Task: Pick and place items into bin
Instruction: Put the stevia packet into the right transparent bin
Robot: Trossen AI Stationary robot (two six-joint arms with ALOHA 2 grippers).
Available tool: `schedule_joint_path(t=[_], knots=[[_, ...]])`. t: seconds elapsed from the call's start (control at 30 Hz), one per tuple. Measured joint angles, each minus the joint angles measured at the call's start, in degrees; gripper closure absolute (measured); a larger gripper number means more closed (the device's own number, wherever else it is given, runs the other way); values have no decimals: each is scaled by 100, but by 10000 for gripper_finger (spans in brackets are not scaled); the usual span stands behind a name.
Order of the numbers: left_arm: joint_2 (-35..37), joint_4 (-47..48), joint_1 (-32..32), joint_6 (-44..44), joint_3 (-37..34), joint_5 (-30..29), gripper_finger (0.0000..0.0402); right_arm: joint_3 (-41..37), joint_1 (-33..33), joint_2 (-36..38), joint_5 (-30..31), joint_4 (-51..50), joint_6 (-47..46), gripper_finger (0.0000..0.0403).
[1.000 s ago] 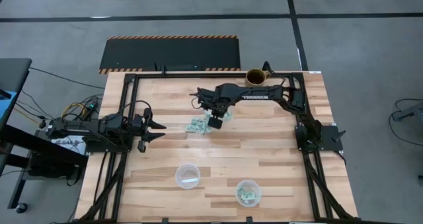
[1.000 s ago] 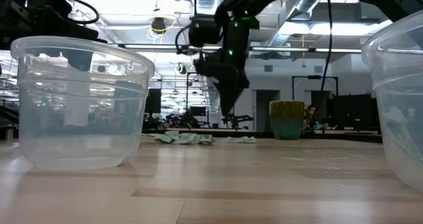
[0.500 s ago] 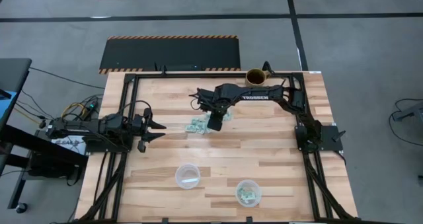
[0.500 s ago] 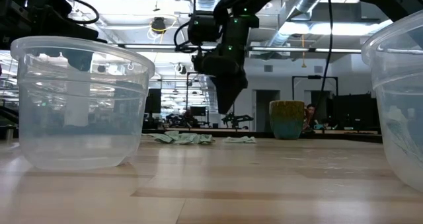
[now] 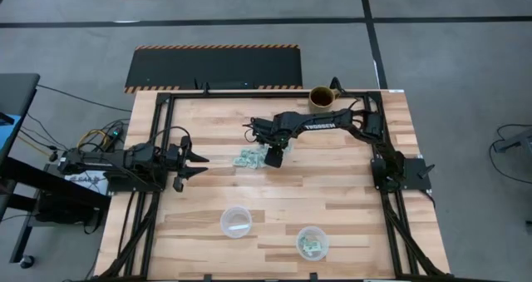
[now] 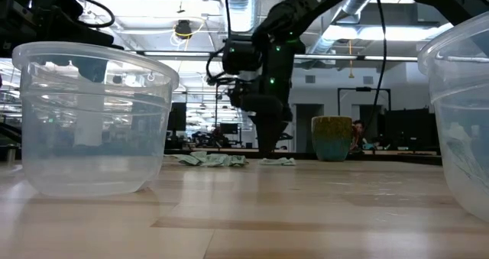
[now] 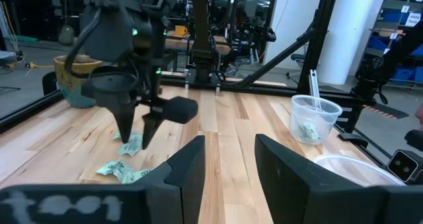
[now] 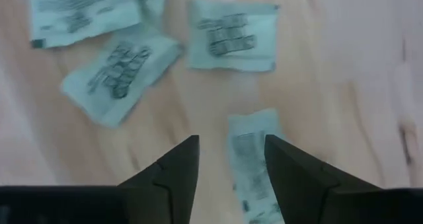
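Since the items (image 5: 248, 158) lie scattered mid-surface (image 5: 332, 190), I care most about the one packet (image 8: 254, 159) under my right end effector (image 8: 228, 159). It lies flat between the parted, empty fingers, its long axis running along the gap rather than across it, shifted toward one finger. I judge a straight descent should bracket it. My left end effector (image 5: 199, 164) waits open, well off to the side, so the right arm is clearly nearer.
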State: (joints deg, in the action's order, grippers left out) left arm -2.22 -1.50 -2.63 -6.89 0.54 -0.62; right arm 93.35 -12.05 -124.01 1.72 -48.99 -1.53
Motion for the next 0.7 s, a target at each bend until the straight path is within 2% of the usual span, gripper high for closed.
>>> schedule_joint_path(t=[0.3, 0.57, 0.7], knots=[[0, 0, -2, 2, 0, 0, 281, -420, -154, 19, -31, 301, -157, 286], [0, 0, 0, 2, 1, 2, 281, -445, -75, 24, -28, 330, -314, 391], [0, 0, -1, 0, 0, 0, 281, -367, -31, 6, -9, 218, -457, 390]])
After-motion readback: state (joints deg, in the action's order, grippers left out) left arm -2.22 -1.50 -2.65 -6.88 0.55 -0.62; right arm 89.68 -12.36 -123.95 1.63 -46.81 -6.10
